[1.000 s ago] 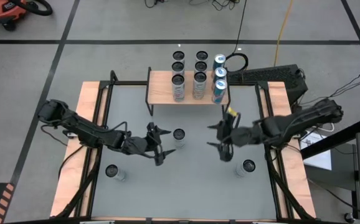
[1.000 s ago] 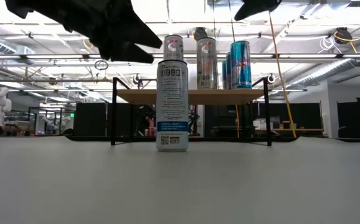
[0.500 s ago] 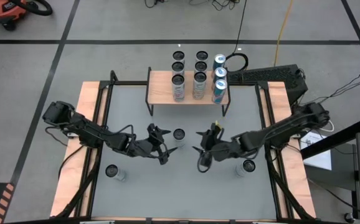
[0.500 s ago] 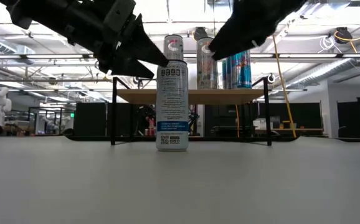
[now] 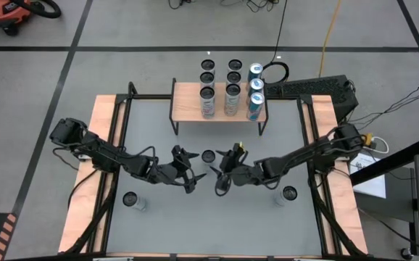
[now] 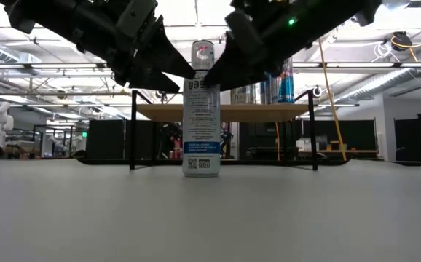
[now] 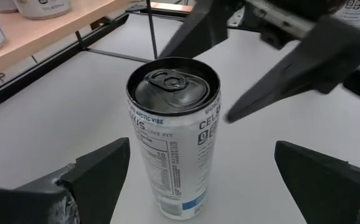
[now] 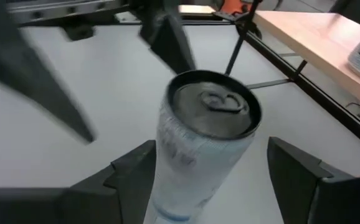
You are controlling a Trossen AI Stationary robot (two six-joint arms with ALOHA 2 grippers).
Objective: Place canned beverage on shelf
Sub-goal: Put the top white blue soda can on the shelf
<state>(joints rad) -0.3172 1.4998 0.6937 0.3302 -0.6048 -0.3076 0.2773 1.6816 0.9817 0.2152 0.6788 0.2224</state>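
A tall white can point(image 5: 209, 156) stands upright on its base at the middle of the grey table point(image 5: 159, 225); it also shows in the low view point(image 6: 201, 116). My left gripper point(image 5: 188, 169) is open just to the can's left, and the can point(image 7: 174, 137) stands between its fingers, untouched. My right gripper point(image 5: 224, 172) is open just to the can's right, its fingers on either side of the can point(image 8: 202, 143). The shelf point(image 5: 189, 104), a light wood plank on black legs, stands at the table's far edge with several cans on it.
A second can point(image 5: 132, 200) stands near the table's left front and a third point(image 5: 288, 194) near the right front. The black frame rails point(image 5: 119, 145) run along the table's sides. Open grey surface lies between the middle can and the shelf.
My right gripper has swept toward the table's left edge and come down, from well right of the can to right beside it, staying open. My left gripper has come down a little beside the can. The can has kept still.
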